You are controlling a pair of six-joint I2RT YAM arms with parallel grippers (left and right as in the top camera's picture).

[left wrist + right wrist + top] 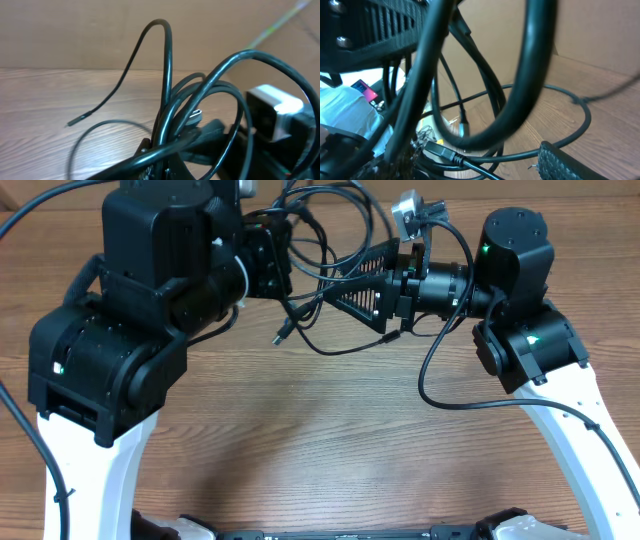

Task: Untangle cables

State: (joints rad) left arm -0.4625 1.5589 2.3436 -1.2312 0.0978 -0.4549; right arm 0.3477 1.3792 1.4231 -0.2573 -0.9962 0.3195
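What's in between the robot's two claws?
A tangle of thin black cables fills the stretch between the left gripper and the right gripper. The overhead view shows it best.

We find broad bare bench (330, 460) at the front, between the two arms, where a hand could pass freely. Towards the back the room is tight: the cables (322, 270) rise off the wood in tangled loops between the left gripper (283, 268) and the right gripper (340, 288), which face each other closely. Strands cross the gap between the right jaws, which stand apart. A thick arm cord (422, 380) droops beside the right wrist, narrowing that side.
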